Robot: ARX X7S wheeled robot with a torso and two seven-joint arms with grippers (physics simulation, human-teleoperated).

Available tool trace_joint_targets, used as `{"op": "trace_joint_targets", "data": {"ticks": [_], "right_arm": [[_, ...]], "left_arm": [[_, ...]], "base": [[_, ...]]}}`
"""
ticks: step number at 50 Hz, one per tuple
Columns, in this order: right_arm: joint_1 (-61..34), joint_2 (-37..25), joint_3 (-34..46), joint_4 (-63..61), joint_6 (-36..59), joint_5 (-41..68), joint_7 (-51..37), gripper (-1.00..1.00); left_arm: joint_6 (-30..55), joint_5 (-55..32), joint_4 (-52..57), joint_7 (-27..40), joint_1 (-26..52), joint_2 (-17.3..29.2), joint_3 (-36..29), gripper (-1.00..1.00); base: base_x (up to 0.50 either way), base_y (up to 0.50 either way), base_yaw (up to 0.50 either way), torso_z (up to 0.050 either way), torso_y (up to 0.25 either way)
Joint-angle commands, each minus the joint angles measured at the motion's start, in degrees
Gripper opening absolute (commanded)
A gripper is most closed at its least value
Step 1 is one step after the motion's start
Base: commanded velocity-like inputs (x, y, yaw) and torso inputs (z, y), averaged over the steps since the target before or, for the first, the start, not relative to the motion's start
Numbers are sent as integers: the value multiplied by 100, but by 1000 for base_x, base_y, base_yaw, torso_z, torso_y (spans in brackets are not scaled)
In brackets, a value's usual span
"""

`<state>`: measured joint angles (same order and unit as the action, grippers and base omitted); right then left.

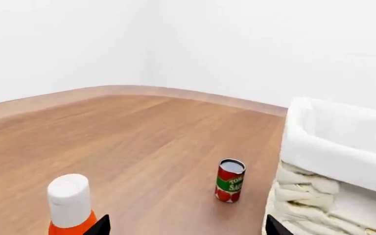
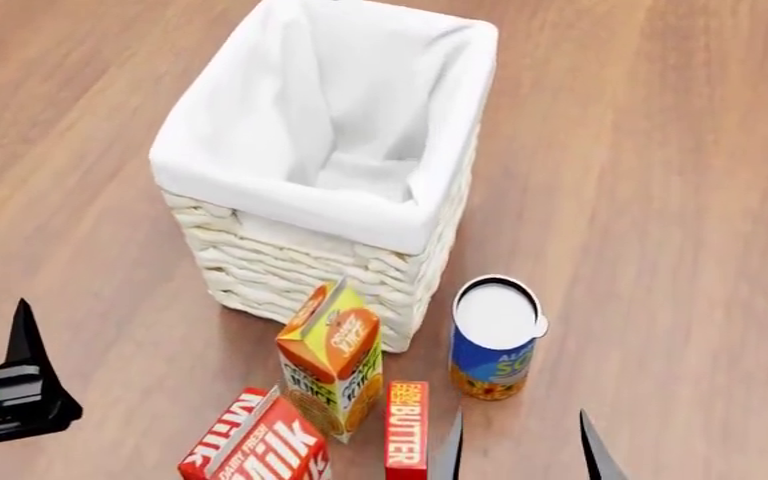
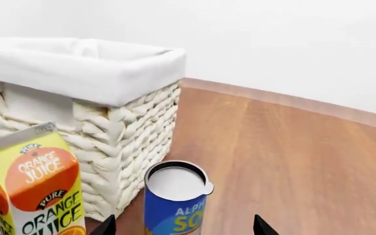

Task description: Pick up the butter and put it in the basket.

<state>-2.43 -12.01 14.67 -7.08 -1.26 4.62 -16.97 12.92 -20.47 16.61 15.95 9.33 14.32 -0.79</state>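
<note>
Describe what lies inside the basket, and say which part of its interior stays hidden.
Inside the basket only its white cloth liner shows; no items are visible. The near wall's inner face is hidden behind the folded rim.

butter box (image 2: 407,443): red, white lettering. basket (image 2: 307,267): cream woven wicker, white cloth liner. juice carton (image 2: 333,358): orange and yellow. milk carton (image 2: 256,447): red, white letters. soup can (image 2: 494,340): blue and yellow label, white lid. tomato can (image 1: 230,180): red, green band. floor (image 2: 664,200): brown wood grain.
</note>
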Motion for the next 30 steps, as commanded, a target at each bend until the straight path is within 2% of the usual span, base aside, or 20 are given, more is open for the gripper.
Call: {"op": "trace_joint_targets", "data": {"ticks": [1, 11, 13, 22, 30], "right_arm": [[0, -32, 43, -35, 18, 13, -46, 100], [1, -64, 96, -100, 55, 9, -79, 100], [61, -87, 127, -210, 105, -44, -112, 100], [1091, -198, 655, -748, -226, -606, -300, 100], [1258, -77, 901, -377, -586, -666, -358, 100]], "left_arm": [[-3, -29, 3, 40, 5, 24, 4, 100], [14, -94, 51, 82, -28, 15, 2, 100], [274, -276, 103, 90, -2, 47, 23, 100], [215, -212, 472, 96, -431, 195, 11, 100], [385, -394, 892, 198, -615, 317, 168, 100]], "base": [[0, 0, 0, 0, -250], [0, 0, 0, 0, -250], [0, 0, 0, 0, -34], [0, 0, 0, 0, 0], [0, 0, 0, 0, 0]]}}
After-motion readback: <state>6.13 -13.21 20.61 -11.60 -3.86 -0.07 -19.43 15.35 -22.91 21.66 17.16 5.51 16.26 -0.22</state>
